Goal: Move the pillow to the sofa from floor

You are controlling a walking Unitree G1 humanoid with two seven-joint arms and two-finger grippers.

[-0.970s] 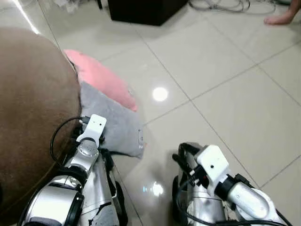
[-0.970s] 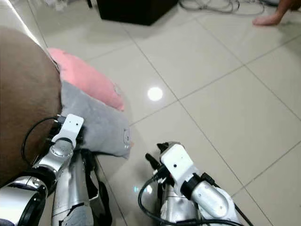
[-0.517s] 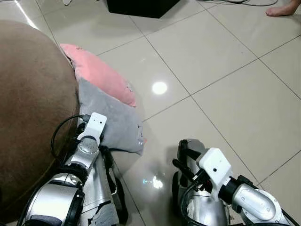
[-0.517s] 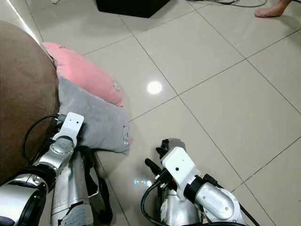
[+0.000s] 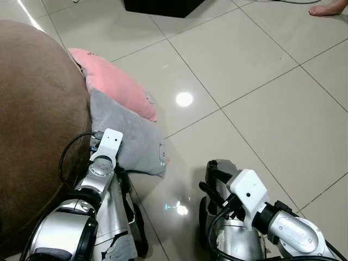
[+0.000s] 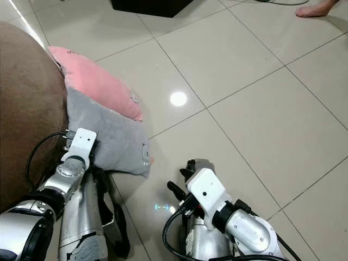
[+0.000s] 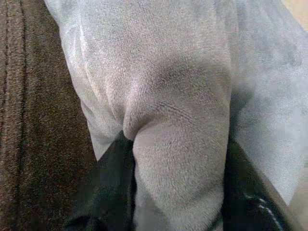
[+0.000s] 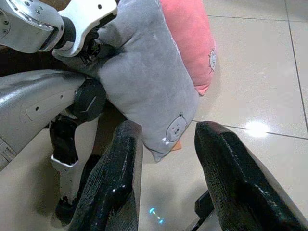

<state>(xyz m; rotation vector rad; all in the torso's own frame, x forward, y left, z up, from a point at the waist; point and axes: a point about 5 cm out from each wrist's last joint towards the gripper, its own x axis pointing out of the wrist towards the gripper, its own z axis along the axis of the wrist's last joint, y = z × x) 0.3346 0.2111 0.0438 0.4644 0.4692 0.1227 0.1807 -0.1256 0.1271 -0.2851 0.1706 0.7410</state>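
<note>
The grey pillow (image 5: 126, 117), with a pink one lying against it, was seen at the left centre of the head views, lying tilted with its lower corner on the tiled floor (image 5: 261, 92) and its long side pressed against the brown sofa (image 5: 38, 125) that occupied the left edge of the frame. A small bear print was noted near the grey pillow's corner in the right wrist view. The left gripper (image 7: 175, 159) was found clamped on a fold of the grey fabric, the cloth bunched between its two black fingers (image 7: 113, 187) in the left wrist view; in the head views its white wrist housing was seen at the lower left, at the pillow's edge beside the sofa. The right gripper (image 8: 166, 187) was held low at the lower centre of the frame, apart from the pillow, its fingers spread with floor visible between them. A light reflection was marked on the tile just right of the pillows. A dark box (image 5: 163, 6) was noted at the top centre, and a person's bare foot (image 5: 329, 7) at the upper right corner.
</note>
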